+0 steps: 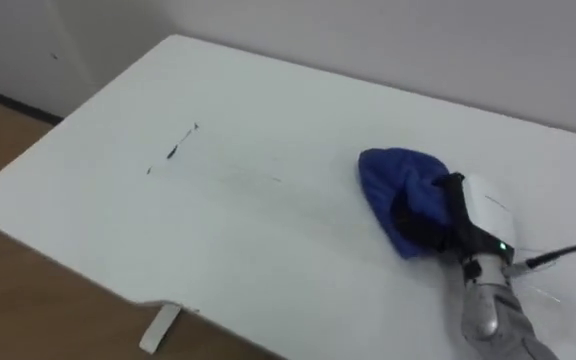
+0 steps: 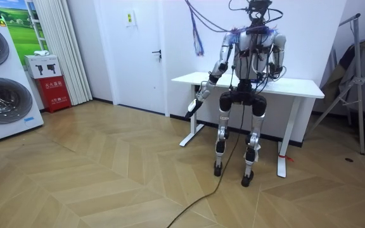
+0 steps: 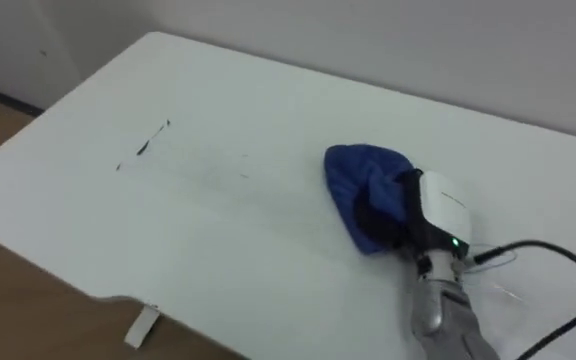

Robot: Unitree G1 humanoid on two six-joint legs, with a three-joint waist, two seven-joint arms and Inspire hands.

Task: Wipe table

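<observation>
Table [image 1: 218,225] under blue cloth [image 1: 393,175] – cloth bunched over right hand [image 1: 483,210] – fingers buried in folds, grip impossible to tell.

Smooth matt white tabletop [image 1: 268,230], soft crumpled blue cloth [image 1: 396,180], lightly glossy wood floor [image 2: 106,164].

The blue cloth [image 1: 400,188] lies bunched on the white table [image 1: 228,240], against my right hand [image 1: 480,212]. Thin dark marks [image 1: 174,150] streak the table's left part.
</observation>
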